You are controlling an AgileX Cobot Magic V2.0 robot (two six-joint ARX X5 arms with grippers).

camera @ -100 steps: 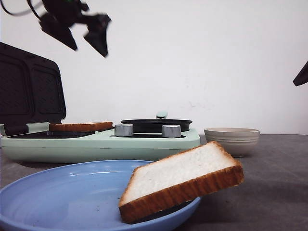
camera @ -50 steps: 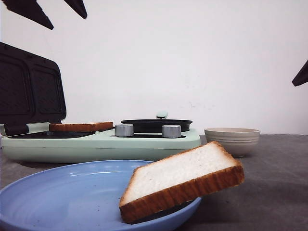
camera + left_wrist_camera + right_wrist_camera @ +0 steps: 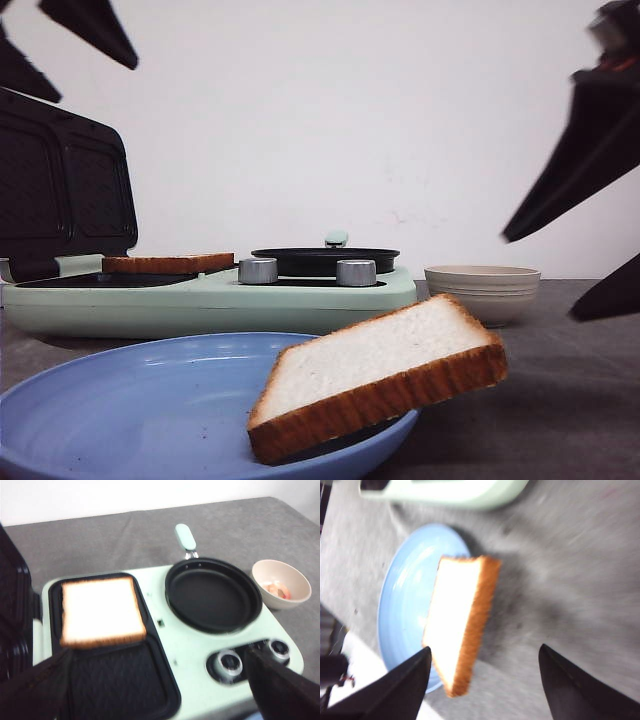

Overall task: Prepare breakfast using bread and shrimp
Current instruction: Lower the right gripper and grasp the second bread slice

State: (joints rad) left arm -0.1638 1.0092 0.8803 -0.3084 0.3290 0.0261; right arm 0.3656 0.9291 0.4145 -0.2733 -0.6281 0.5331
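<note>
Going left to right, our left gripper (image 3: 60, 45) has moved left in the upper corner since a second ago, jaws spread and empty, leaving one bread slice (image 3: 167, 263) flat on the breakfast maker's (image 3: 210, 295) sandwich plate. The second slice (image 3: 380, 372) leans tilted on the blue plate's (image 3: 120, 410) rim. Our right gripper (image 3: 590, 245) has just swung in, spread wide, so we judge it is coming for that slice.

Grey table (image 3: 580, 400) bears cooker (image 3: 210, 295), plate (image 3: 130, 410), bowl (image 3: 482, 290).
</note>
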